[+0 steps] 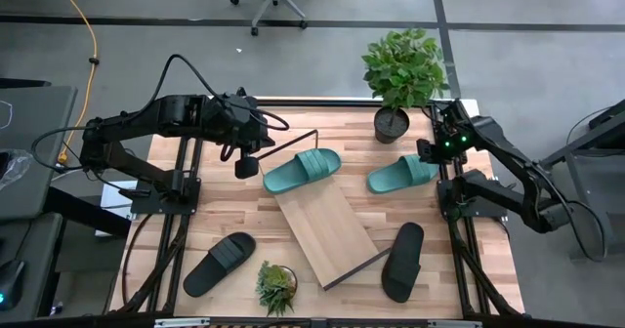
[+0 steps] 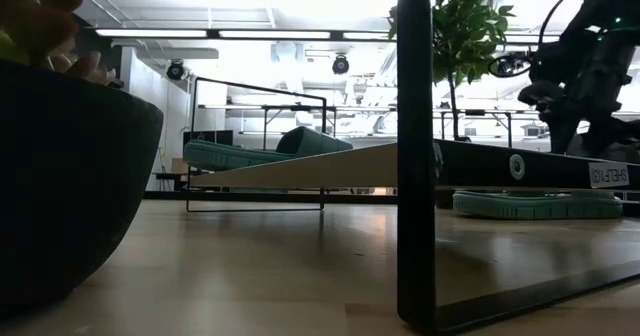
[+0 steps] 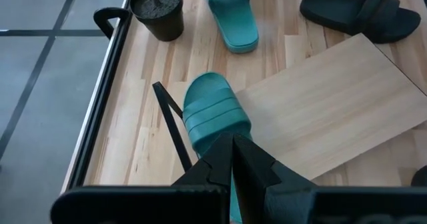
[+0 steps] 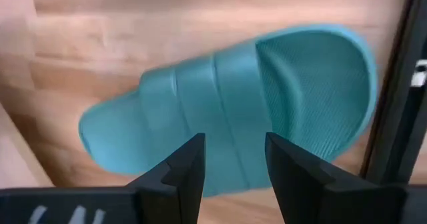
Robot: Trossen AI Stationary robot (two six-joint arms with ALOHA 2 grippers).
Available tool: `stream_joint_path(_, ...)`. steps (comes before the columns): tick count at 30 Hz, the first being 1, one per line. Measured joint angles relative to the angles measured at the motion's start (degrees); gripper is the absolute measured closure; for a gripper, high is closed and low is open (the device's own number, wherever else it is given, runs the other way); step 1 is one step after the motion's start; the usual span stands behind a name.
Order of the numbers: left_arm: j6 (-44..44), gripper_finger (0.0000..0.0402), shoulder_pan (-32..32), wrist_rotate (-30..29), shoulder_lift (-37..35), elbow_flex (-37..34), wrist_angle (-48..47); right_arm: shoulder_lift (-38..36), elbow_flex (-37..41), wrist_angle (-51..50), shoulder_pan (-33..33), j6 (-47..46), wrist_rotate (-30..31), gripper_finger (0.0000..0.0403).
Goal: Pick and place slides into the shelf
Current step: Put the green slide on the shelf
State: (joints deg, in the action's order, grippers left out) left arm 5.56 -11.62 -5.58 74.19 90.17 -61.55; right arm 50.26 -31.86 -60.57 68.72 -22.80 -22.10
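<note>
High view: right gripper (image 1: 427,152) open above teal slide (image 1: 401,174)

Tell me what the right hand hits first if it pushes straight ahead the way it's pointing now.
Most likely the teal slide lying on the tabletop. The right hand points at it with its fingers open, lined up over the ribbed strap. How far off it is cannot be judged.
</note>
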Motion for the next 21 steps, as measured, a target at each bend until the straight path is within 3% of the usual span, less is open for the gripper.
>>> stream_joint_path(10,0.77,0.0399,0.0,0.12,0.0,0.0,-0.12,1.81,0.0,1.38,1.22,-3.87,3.55,0.0256)
stream_joint_path(21,1.62,0.0399,0.0,0.38,0.0,0.0,-1.04,8.96,0.0,4.62,3.05,-0.79,1.08,0.0256)
